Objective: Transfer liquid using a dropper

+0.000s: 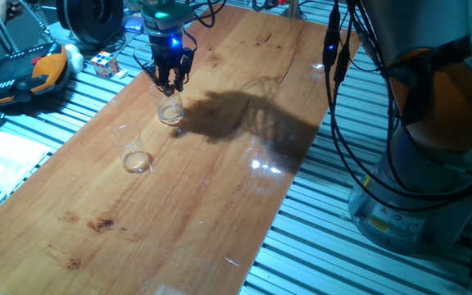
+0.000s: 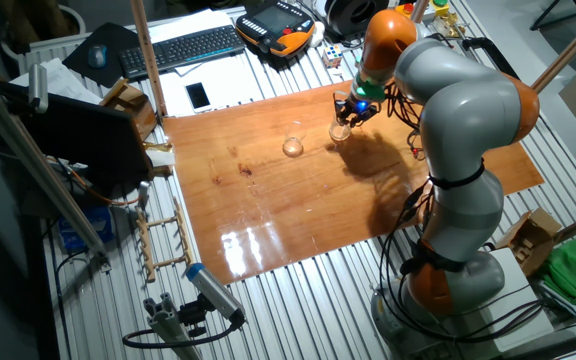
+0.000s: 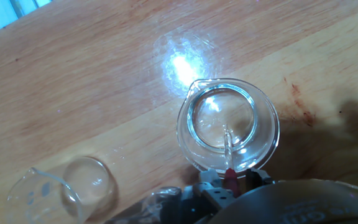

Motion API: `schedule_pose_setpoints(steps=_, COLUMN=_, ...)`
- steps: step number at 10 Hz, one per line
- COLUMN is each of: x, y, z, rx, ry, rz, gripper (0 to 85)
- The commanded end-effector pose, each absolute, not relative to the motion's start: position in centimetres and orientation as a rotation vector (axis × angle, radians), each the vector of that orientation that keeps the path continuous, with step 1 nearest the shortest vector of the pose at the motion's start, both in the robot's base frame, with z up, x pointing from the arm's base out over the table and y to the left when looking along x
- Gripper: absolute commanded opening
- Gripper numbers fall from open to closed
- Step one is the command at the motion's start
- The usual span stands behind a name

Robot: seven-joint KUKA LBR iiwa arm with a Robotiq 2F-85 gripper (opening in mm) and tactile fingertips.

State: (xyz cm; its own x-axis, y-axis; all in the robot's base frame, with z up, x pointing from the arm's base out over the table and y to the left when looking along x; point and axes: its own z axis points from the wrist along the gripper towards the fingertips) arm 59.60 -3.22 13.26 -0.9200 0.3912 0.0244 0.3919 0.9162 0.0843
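Fingers of the gripper (image 1: 171,81) hang straight down over the far cup, partly closed on the dropper (image 3: 229,149) — the hand view shows its dark red end pinched at the bottom edge of the picture and its thin clear stem running down into the cup. The fingers still stand a little apart.

Going from left to right in the hand view: the near cup (image 3: 82,186) sits at the lower left, well apart from the gripper, tilted in the picture by the lens, with only a faint glint at its bottom; whether it holds any liquid is too hard to say. Bare wooden table (image 3: 73,74) lies between, with a bright lamp reflection on it. Then comes the far cup (image 3: 229,124), directly under the hand, with a shallow clear liquid (image 3: 213,109) glinting inside and the dropper tip resting in or just above it.

My reading is that the drawing-up step is in hand — the tip is in the source cup. The next move would call for a straight lift clear of the rim without knocking the light cup, then a carry across to the near cup (image 1: 134,153), keeping the dropper upright so nothing drips on the wood.
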Motion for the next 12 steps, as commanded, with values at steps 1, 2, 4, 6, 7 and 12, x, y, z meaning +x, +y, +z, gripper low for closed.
schedule_pose_setpoints(steps=1, x=59.62, y=-3.26, z=13.22, rx=-0.625, ry=-3.071, rz=-0.136, gripper=31.7)
schedule_pose_setpoints(steps=2, x=59.64, y=-3.31, z=13.12, rx=-0.625, ry=-3.071, rz=-0.134, gripper=31.3)
schedule_pose_setpoints(steps=4, x=59.71, y=-3.36, z=12.89, rx=-0.621, ry=-3.075, rz=-0.135, gripper=31.0)
schedule_pose_setpoints(steps=6, x=59.74, y=-3.44, z=12.92, rx=-0.621, ry=-3.075, rz=-0.137, gripper=30.7)
schedule_pose_setpoints(steps=7, x=59.77, y=-3.48, z=12.91, rx=-0.619, ry=-3.075, rz=-0.137, gripper=30.3)
schedule_pose_setpoints(steps=12, x=59.86, y=-3.65, z=12.8, rx=-0.611, ry=-3.075, rz=-0.139, gripper=25.0)
